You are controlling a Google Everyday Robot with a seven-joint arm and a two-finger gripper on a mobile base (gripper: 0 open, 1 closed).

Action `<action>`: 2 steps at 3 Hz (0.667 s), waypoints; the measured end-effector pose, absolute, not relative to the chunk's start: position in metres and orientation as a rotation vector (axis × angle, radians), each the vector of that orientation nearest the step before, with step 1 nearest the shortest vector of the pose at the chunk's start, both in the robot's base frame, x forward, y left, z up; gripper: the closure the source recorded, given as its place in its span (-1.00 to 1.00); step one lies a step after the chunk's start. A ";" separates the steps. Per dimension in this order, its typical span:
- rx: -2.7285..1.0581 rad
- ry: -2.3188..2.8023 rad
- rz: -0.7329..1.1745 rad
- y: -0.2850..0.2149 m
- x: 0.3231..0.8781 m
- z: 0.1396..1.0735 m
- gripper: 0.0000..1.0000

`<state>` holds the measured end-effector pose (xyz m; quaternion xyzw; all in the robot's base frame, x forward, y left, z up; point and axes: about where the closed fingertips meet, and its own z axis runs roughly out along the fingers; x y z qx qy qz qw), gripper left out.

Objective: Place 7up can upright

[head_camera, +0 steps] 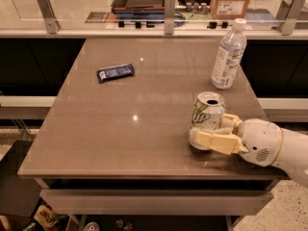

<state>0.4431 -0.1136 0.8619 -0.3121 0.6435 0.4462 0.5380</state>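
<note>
7up can (pixel 208 110) stands upright near table's (pixel 144 129) right front edge, gripper (pixel 210 129) clasped round its base; placement looks nearly done, next: let go, withdraw without tipping it

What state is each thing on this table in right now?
can: upright on the table, gripped low
gripper: at the right front of the table, shut on the can
water bottle: upright, capped
snack bar: lying flat, wrapped

Smooth cream plastic hand (pixel 210 130) at shiny aluminium 7up can (pixel 208 110), glossy tabletop (pixel 139 143), clear plastic bottle (pixel 228 57)
</note>
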 end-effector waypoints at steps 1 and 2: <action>-0.761 1.525 1.068 -0.110 0.442 0.862 1.00; -0.803 1.516 1.062 -0.106 0.439 0.861 1.00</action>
